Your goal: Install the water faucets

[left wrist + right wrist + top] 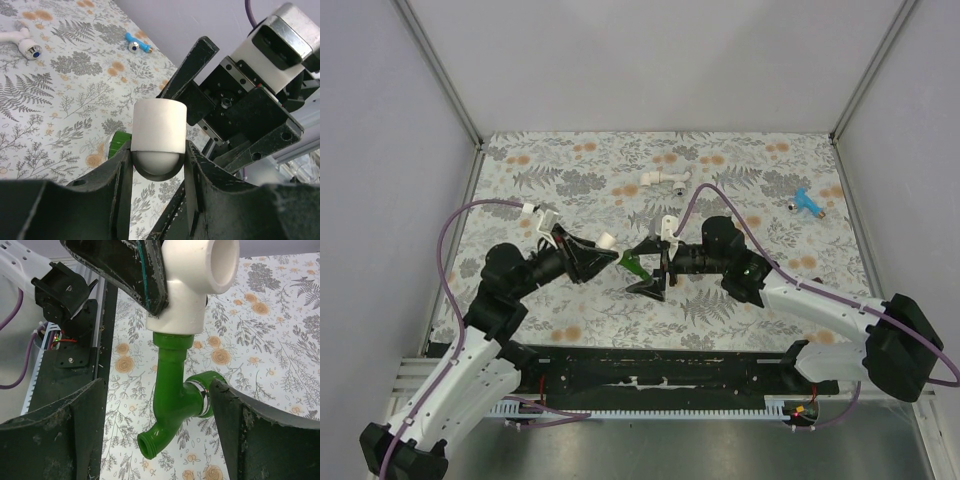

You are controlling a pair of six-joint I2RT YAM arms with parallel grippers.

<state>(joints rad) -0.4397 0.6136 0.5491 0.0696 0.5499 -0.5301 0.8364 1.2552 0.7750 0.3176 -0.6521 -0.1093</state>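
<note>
A bright green water faucet [175, 390] hangs with its threaded end inside a white elbow fitting [192, 290], above the flowered table. My left gripper [157, 160] is shut on that white elbow fitting [159, 125], seen in the top view a little left of centre [608, 241]. My right gripper [155, 390] is open, its fingers either side of the green faucet [635, 265]; the right finger stands right beside the faucet's chrome-ringed handle cap, the left finger well clear. A blue faucet [807, 203] lies at the far right.
A white tap with a blue cap [665, 180] lies on the patterned table cover beyond the grippers, also in the left wrist view [22, 42], with the blue faucet [135, 45] to its right. Metal frame posts and plain walls enclose the table. A black rail [650, 375] runs along the near edge.
</note>
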